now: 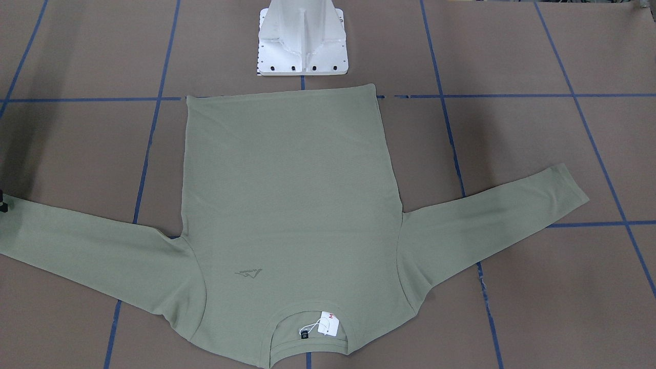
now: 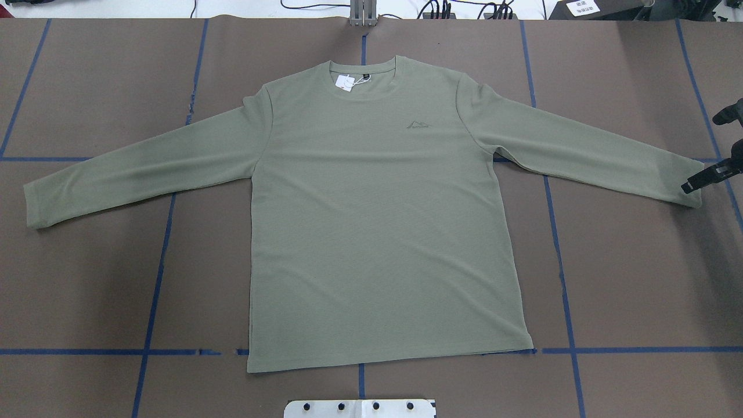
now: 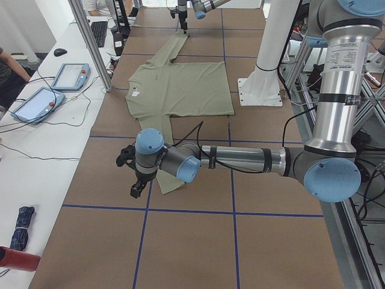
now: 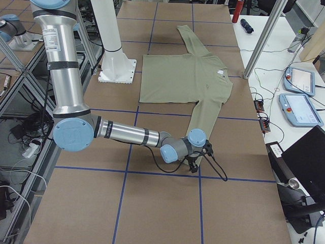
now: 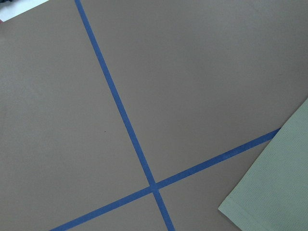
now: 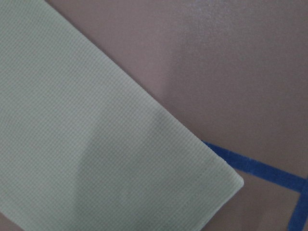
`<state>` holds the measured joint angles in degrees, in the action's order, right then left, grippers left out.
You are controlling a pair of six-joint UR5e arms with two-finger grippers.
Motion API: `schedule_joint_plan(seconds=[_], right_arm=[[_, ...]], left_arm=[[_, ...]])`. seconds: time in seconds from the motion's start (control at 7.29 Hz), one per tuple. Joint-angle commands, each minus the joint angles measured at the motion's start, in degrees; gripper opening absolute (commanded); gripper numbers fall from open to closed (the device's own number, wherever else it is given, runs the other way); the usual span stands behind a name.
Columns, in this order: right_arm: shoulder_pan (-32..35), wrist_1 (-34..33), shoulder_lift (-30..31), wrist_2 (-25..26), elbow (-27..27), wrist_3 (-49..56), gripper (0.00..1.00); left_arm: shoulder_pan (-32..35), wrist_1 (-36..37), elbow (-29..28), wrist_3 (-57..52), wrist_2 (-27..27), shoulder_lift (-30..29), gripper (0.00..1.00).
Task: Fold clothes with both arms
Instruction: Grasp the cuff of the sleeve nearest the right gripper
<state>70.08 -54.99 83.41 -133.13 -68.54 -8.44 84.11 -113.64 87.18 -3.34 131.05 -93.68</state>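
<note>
The olive-green long-sleeved shirt (image 2: 377,220) lies flat and face up on the brown table, both sleeves spread, collar away from the robot. A white hang tag (image 2: 345,83) sits at the neck. My right gripper (image 2: 701,155) hovers at the right sleeve's cuff (image 2: 688,188), its black fingers apart and open; one finger (image 1: 2,201) peeks in at the front view's edge. That cuff's corner (image 6: 211,178) fills the right wrist view. My left gripper (image 3: 133,177) is just beyond the left cuff (image 3: 168,183); it is open. The left wrist view shows a cuff corner (image 5: 274,187).
The white pedestal base (image 1: 302,46) stands just behind the shirt's hem. Blue tape lines (image 2: 157,244) grid the table. Along the far side, past an aluminium post (image 3: 90,42), lie two tablets (image 3: 36,102), cables and a red bottle (image 3: 18,259); a person's arm (image 3: 7,66) shows there.
</note>
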Motion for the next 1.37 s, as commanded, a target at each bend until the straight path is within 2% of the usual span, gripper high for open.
schedule_joint_plan(seconds=[0.0,0.14,0.27,0.69,0.96,1.23], right_arm=[[0.1,0.1,-0.1,0.0,-0.2,-0.4,0.67],[0.1,0.0,-0.8,0.0,0.0,-0.3,0.49],[0.0,0.0,-0.8,0.0,0.0,-0.3,0.39],[0.0,0.1,-0.7,-0.1,-0.1,-0.3,0.21],[0.0,0.1,-0.8,-0.2,-0.3,-0.3,0.99],[0.0,-0.3,-0.8,-0.2,-0.1,-0.4,1.00]], left_arm=[[0.0,0.0,-0.1,0.0,0.0,0.0,1.00],[0.0,0.0,-0.1,0.0,0.0,-0.1,1.00],[0.0,0.0,-0.1,0.0,0.0,-0.1,1.00],[0.0,0.0,-0.1,0.1,0.0,-0.2,1.00],[0.0,0.0,-0.1,0.1,0.0,-0.3,1.00],[0.0,0.0,0.0,0.1,0.0,-0.3,1.00]])
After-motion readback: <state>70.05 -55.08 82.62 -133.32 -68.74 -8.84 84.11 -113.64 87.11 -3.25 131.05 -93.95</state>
